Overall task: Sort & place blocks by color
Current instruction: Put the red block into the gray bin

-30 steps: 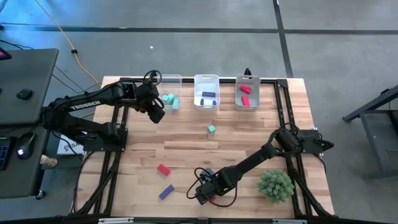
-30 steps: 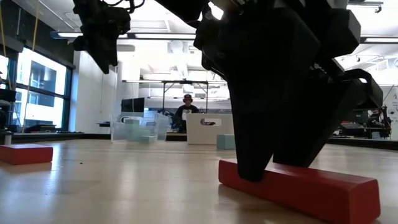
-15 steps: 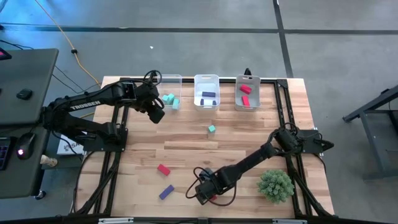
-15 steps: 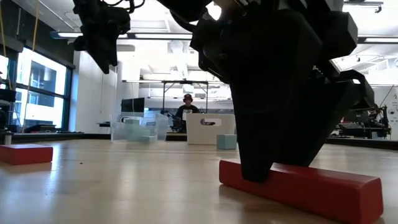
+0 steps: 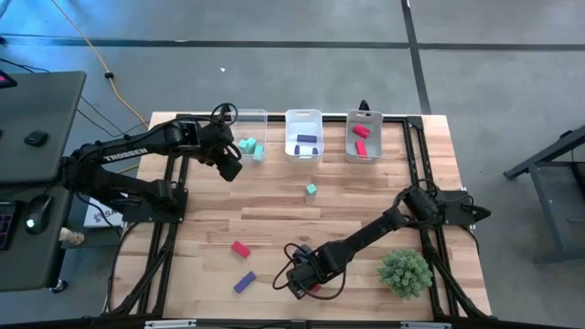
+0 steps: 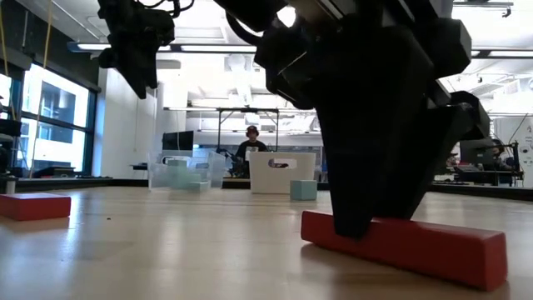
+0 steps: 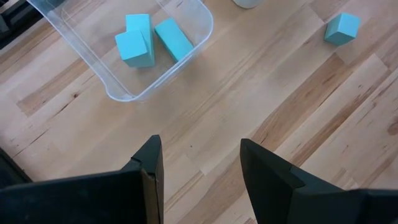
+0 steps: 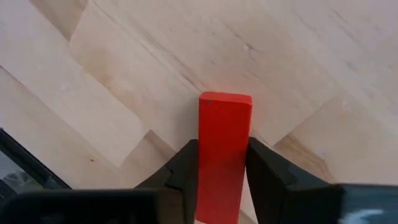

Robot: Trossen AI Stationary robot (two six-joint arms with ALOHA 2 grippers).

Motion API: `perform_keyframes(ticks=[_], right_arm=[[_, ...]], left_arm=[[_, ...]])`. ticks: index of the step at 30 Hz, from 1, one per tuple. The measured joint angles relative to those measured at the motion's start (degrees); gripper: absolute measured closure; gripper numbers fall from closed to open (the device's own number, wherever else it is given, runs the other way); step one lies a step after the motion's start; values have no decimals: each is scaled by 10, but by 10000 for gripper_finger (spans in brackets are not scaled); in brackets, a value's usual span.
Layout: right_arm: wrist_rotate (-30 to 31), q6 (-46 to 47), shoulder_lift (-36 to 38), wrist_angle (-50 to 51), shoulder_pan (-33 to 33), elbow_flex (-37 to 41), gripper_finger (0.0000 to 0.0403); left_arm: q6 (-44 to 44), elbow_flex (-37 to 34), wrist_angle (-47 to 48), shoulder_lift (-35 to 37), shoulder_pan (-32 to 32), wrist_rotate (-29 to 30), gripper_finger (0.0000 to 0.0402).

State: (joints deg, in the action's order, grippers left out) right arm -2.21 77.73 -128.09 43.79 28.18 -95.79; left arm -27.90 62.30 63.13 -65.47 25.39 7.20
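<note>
Blocks remain unsorted on the table [image 5: 274, 206]: a red bar [image 8: 224, 155] lies flat near the front edge, and the right gripper [image 8: 222, 163] has its fingers pressed against both long sides of it, clenched on the bar, which still rests on the wood. Judged by appearance, the bar is rigid, light and smooth-faced; a grip across the narrow width near mid-length should hold without tilting, though a grip nearer one end, as here, could let it swing. A second red block [image 5: 240, 248], a purple block [image 5: 244, 281] and a teal cube [image 5: 312, 189] lie loose. The left gripper [image 7: 199, 163] hangs with fingers apart, empty, just beside the teal bin [image 7: 118, 93].
</note>
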Motion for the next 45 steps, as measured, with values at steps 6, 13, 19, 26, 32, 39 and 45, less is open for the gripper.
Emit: perform_keyframes(ticks=[6,13,19,26,32,39,45], right_arm=[[11,-17,0,9,-1,1,331],[7,-34,0,12,-1,-5,331],[32,-74,-6,66,-2,-50,331],[64,-122,-6,138,-19,-114,331],[91,-174,-4,200,-41,-162,331],[131,-244,-4,309,-78,-222,331],[166,-309,-3,384,-119,-272,331]], left_arm=[[0,0,0,0,0,0,271],[0,0,0,0,0,0,271],[0,0,0,0,0,0,271],[11,0,0,0,0,0,271],[11,0,0,0,0,0,271],[11,0,0,0,0,0,271],[11,0,0,0,0,0,271]])
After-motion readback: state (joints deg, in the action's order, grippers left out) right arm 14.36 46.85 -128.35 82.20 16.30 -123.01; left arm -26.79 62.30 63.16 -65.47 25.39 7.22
